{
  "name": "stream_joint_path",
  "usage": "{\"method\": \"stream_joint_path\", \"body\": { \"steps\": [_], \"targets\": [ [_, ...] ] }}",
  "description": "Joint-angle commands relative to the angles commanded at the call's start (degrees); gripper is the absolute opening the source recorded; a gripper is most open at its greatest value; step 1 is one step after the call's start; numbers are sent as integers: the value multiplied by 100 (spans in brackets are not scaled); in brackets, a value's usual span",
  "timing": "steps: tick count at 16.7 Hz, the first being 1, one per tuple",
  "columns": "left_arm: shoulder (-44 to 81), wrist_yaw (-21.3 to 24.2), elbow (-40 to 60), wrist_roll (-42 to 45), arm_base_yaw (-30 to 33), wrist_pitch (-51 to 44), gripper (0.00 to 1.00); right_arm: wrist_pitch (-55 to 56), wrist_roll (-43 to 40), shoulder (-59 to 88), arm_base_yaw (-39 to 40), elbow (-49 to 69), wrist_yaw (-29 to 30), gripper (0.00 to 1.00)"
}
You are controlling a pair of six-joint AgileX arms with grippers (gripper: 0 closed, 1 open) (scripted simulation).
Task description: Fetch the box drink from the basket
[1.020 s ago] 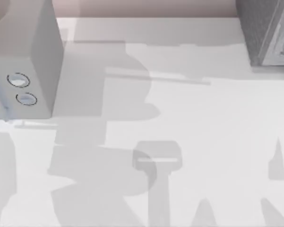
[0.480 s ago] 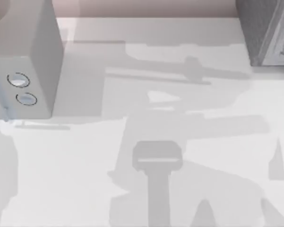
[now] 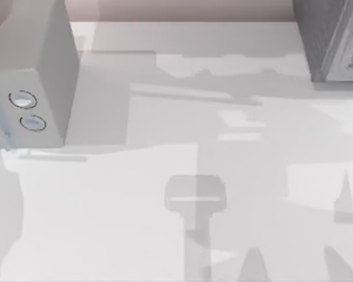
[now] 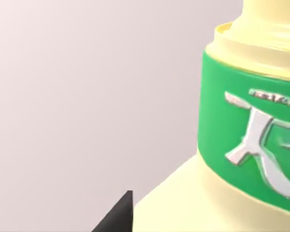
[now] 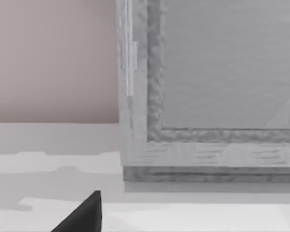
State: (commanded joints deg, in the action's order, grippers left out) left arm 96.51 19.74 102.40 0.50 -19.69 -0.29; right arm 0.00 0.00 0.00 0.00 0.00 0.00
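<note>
Fingers of both grippers cannot be judged as apart or together; each wrist view gives just one dark fingertip at its lower edge.

From the top view, the white table carries many grey shadows of the arms. A grey box with two round marks stands at the table's far left, and a textured grey case stands at the far right corner.

From the left wrist view, the box drink is very close to the camera. Its pale-yellow shoulder and green band with silver leaf marks are seen, with a plain pale background behind it. A dark fingertip lies just beside its shoulder; I cannot tell if it touches.

From the right wrist view, the textured grey case stands near, and a dark fingertip is over the table.

As a risk, if the left grip is loose, the drink may slip or tilt.

Its long axis seems to run up the left wrist picture, neck end toward the top.
</note>
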Motion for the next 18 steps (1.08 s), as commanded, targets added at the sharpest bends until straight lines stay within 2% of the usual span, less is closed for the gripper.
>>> {"method": "stream_joint_path", "body": {
  "steps": [4, 10, 14, 18],
  "targets": [
    [138, 245, 281, 69, -59, -672, 0, 0, 0, 0, 0, 0, 0, 100],
    [79, 230, 214, 76, -31, -683, 0, 0, 0, 0, 0, 0, 0, 100],
    [-572, 82, -521, 65, 114, -661, 0, 0, 0, 0, 0, 0, 0, 100],
    [-1833, -191, -1876, 65, 379, -553, 0, 0, 0, 0, 0, 0, 0, 100]
  ]
}}
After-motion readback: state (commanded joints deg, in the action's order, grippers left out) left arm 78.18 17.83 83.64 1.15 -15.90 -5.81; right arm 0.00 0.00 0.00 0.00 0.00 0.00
